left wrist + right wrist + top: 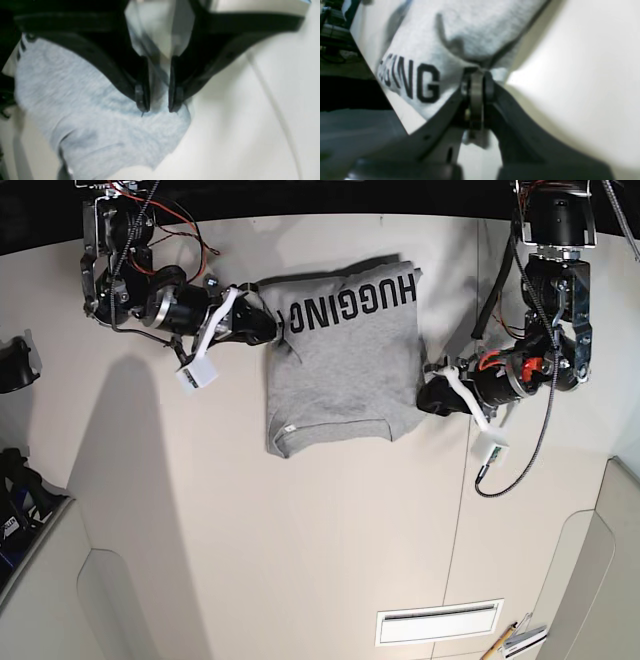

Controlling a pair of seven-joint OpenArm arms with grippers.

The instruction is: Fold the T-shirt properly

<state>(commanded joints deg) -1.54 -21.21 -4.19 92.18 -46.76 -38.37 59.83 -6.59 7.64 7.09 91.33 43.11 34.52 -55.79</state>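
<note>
The grey T-shirt (340, 370) lies partly folded on the white table (300, 530), with the black "HUGGING" lettering (350, 302) face up along its far edge. My right gripper (268, 330) is at the shirt's left edge by the lettering. In the right wrist view it (477, 75) is shut on a pinch of the shirt (475, 27). My left gripper (430, 396) is at the shirt's right edge near the lower corner. In the left wrist view its tips (158, 108) stand close together with the shirt's fabric (87, 112) between them.
A slotted vent (438, 622) and pens (515, 638) are at the near right. A black object (15, 365) sits at the left edge. White tags hang from both arms (197, 373) (490, 450). The table edge (382, 95) runs close to the lettering.
</note>
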